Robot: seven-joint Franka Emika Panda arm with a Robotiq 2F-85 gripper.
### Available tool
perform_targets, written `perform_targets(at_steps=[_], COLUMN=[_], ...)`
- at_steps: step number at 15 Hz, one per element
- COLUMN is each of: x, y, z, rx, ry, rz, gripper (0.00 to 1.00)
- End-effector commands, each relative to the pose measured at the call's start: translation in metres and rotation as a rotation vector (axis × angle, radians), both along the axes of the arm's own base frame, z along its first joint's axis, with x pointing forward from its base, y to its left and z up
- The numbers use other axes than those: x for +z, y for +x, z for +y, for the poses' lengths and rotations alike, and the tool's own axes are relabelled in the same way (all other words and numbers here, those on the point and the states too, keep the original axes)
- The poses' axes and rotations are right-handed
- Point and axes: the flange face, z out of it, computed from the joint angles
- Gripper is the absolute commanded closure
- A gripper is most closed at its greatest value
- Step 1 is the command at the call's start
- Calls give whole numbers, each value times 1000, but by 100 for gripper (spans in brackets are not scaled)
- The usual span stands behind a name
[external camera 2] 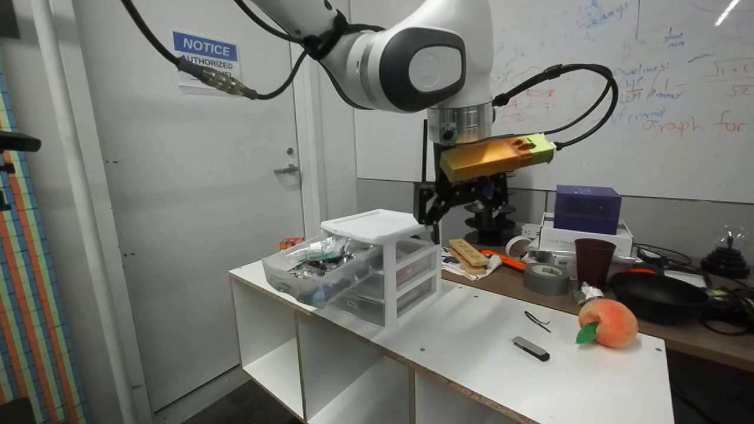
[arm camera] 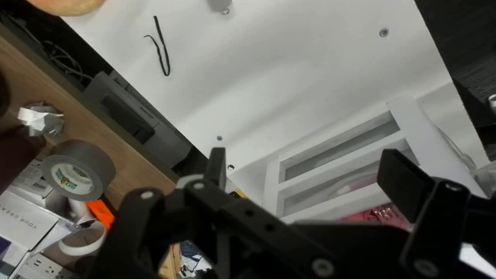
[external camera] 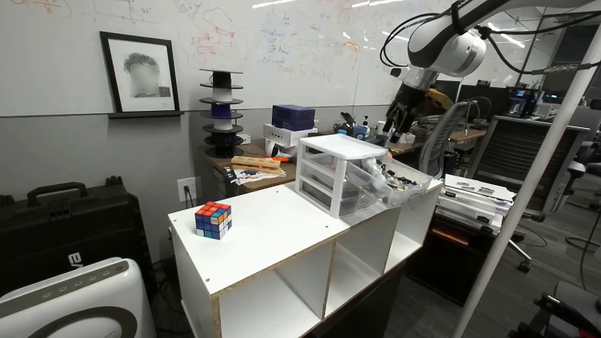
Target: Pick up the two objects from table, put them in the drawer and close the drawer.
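Must yet pick, presumably, the grey stick (external camera 2: 531,348), lying well inside the edges of the white table (external camera 2: 465,347), and the peach, near one corner. Finds ready only the drawer (external camera 2: 288,290), pulled out toward the long edge. Has the gripper (arm camera: 304,166) above, with empty fingers (arm camera: 405,186) apart. Leaves placing and closing undone

Grey oblong item (external camera 2: 531,348) and peach (external camera 2: 612,324) on white table (external camera 2: 450,321), drawer (external camera 2: 288,287) open
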Motion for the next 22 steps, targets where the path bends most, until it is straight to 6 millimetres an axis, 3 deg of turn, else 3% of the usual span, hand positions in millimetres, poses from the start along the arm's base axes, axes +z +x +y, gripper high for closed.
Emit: perform_targets(at_steps=[1,7,10,22], x=[16,-42,-71,-143], y=[-14,-7,7,56], z=[-20,-55,-69,-88], rx=[76,143,134,205], ry=[37,-17,-88,-197], rz=[-19,155,203,229], gripper=[0,0,0,0])
